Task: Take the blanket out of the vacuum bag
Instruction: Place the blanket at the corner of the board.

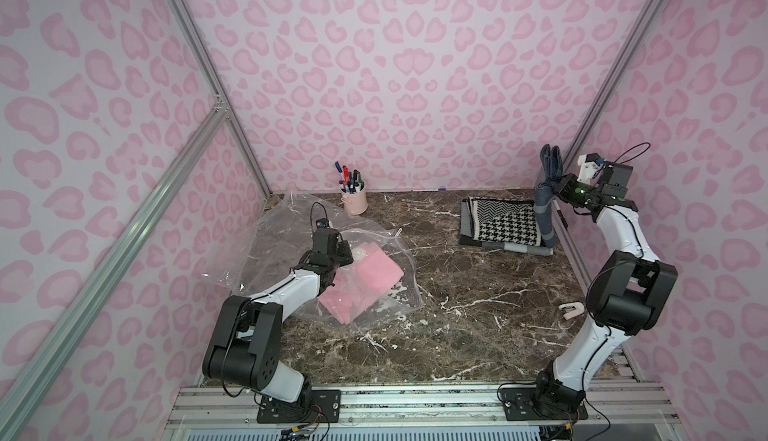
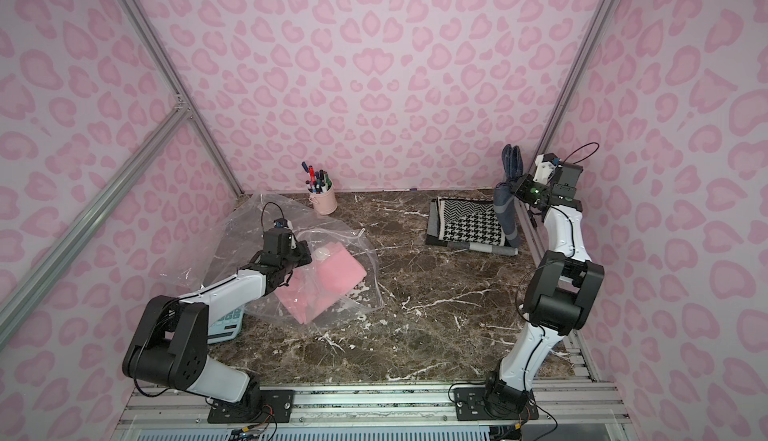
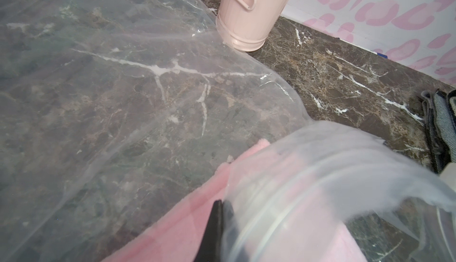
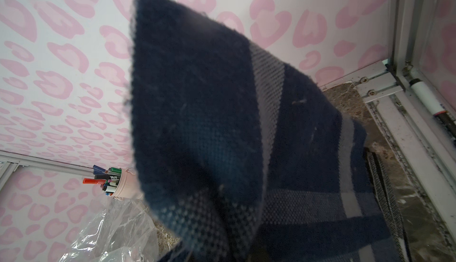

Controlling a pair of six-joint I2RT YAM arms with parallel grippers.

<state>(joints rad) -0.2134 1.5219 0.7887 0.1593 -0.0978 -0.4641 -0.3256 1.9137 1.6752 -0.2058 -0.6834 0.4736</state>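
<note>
We see the vacuum bag (image 1: 395, 299), a big crinkly clear plastic sack w/ glossy creases. It lies slack on the dark, white-veined marble-look table (image 1: 478, 314), under and around the left gripper (image 3: 220, 206). Inside it sits the pink blanket (image 1: 376, 272), soft, fleecy and folded to a rough rectangle, directly beneath the fingers (image 3: 214, 226). A round white valve disc (image 1: 360, 250) shows just beside them.

The two black fingers are pressed tight together, no gap btwn the tips. The bag's ribbed zip rim curls up against them, but we cannot tell whether film is pinched btwn them.

Beyond the fingertips stands a ribbed pale-pink pot (image 3: 249, 13) w/ a looped handle, packed w/ markers. A fold of clear film reaches its base.

Well apart, at the table's far side, the right gripper (image 1: 555, 187) is clamped narrow on a navy knit cloth (image 4: 197, 100) w/ grey bands. The cloth hangs limp below that gripper's fingers, its top corners poking up above them. At the foot of that drape lies a folded b/w houndstooth-and-chevron blanket (image 1: 507, 222), flat on the marble.
</note>
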